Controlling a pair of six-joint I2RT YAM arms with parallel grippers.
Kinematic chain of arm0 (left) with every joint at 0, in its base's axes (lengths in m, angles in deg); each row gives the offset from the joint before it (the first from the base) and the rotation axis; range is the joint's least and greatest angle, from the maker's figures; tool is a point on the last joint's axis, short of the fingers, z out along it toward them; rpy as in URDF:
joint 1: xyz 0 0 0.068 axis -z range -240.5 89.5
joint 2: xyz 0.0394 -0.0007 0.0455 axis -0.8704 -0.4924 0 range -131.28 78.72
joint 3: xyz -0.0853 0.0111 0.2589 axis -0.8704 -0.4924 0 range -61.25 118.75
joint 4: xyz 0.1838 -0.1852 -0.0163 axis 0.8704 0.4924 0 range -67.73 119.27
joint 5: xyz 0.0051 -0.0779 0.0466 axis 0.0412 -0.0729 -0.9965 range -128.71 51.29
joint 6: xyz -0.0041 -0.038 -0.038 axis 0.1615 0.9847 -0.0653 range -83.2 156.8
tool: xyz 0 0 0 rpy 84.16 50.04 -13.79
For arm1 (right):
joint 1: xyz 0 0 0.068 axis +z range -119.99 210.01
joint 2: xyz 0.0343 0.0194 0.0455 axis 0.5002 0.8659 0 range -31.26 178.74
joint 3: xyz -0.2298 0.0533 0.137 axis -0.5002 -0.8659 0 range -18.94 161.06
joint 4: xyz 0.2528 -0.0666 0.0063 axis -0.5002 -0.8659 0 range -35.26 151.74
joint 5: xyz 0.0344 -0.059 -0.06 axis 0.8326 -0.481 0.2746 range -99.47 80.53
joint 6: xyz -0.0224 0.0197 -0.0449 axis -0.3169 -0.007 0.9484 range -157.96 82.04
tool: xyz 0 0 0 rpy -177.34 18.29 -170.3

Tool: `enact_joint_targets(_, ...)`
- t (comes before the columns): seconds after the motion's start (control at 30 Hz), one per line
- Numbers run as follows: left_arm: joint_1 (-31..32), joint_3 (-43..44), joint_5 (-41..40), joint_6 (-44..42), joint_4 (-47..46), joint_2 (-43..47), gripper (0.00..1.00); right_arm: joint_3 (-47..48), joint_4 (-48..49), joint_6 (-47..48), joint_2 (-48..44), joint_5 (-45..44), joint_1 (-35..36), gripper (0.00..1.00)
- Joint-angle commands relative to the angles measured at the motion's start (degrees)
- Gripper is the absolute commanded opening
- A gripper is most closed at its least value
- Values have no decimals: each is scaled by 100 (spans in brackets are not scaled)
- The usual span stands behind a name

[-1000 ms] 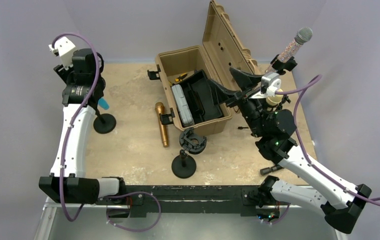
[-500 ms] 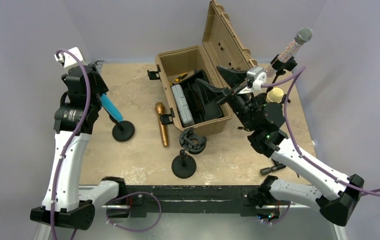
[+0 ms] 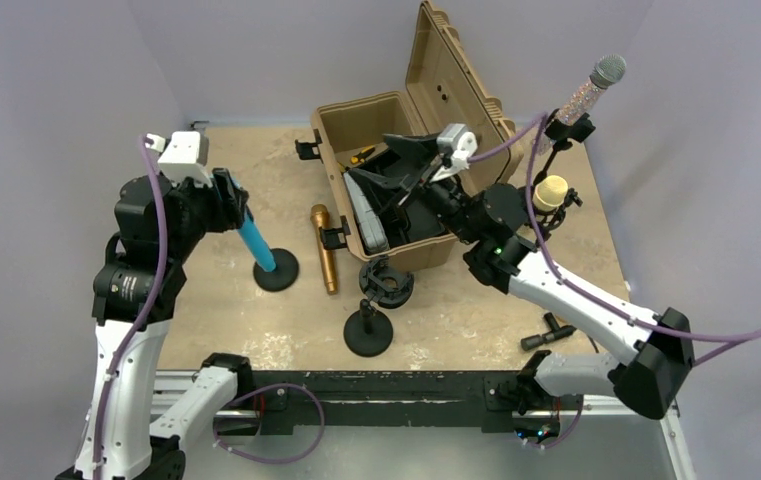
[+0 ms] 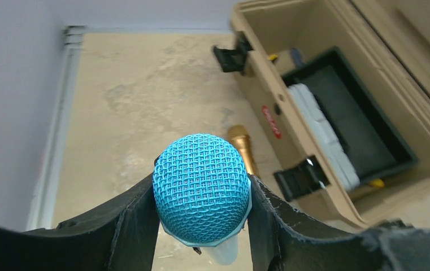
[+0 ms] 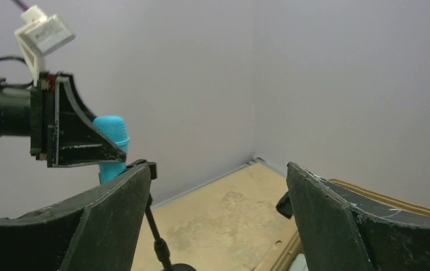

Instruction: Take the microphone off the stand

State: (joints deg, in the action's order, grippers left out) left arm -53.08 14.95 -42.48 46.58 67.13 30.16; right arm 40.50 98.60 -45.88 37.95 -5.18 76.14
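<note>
A blue microphone leans over its black stand, whose round base sits on the table left of the case. My left gripper is shut on the microphone's body just below the mesh head, with a finger pressed against each side. In the right wrist view the blue microphone sits above the stand's clip and thin rod. My right gripper hangs open over the case and points left toward the microphone. Nothing is between the right gripper's fingers.
An open tan case stands at the middle back, lid up. A gold microphone lies beside it. A black clip and an empty stand base sit in front. A glitter microphone on a stand and a cream one are at the back right.
My left arm has swung right, bringing the blue microphone and its stand base toward the case. My right gripper has moved left over the case and closed slightly.
</note>
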Motion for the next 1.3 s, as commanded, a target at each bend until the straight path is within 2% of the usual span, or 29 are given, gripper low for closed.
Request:
enact_joint_targets(0.0, 132, -78, 1720, -234, -366, 202, 0, 409, 391, 27, 436, 1215, 31, 88)
enact_joint_targets(0.17, 243, -187, 1996, -564, -37, 390, 0, 724, 491, 424, 1014, 2240, 120, 87)
enact_joint_targets(0.37, 295, -268, 2010, -684, 194, 660, 0, 1301, 468, 967, 1729, 2558, 310, 87)
enact_joint_targets(0.4, 295, -285, 2030, -653, 217, 669, 3, 1394, 475, 964, 1836, 2587, 327, 87)
enact_joint_targets(0.53, 295, -297, 1921, -516, 227, 672, 33, 1523, 608, 943, 2061, 2603, 475, 86)
enact_joint_targets(0.67, 295, -152, 1626, -263, 163, 531, 52, 1487, 807, 880, 2200, 2599, 537, 86)
enact_joint_targets(0.73, 295, -13, 1488, -88, 168, 394, 65, 1491, 827, 855, 2252, 2541, 544, 86)
enact_joint_targets(1.0, 466, 237, 1086, 300, 315, 104, 96, 1318, 826, 836, 2150, 1981, 551, 85)
enact_joint_targets(1.1, 763, 106, 246, 495, 354, 248, 98, 1113, 896, 838, 1964, 1544, 546, 85)
enact_joint_targets(1.13, 886, 62, -150, 639, 352, 298, 97, 1039, 964, 742, 1904, 1426, 542, 86)
enact_joint_targets(1.2, 1175, 11, -886, 957, 332, 369, 88, 949, 1010, 571, 1820, 1103, 546, 86)
enact_joint_targets(1.27, 1630, -12, -1773, 1245, 326, 352, 86, 893, 990, 517, 1746, 902, 540, 86)
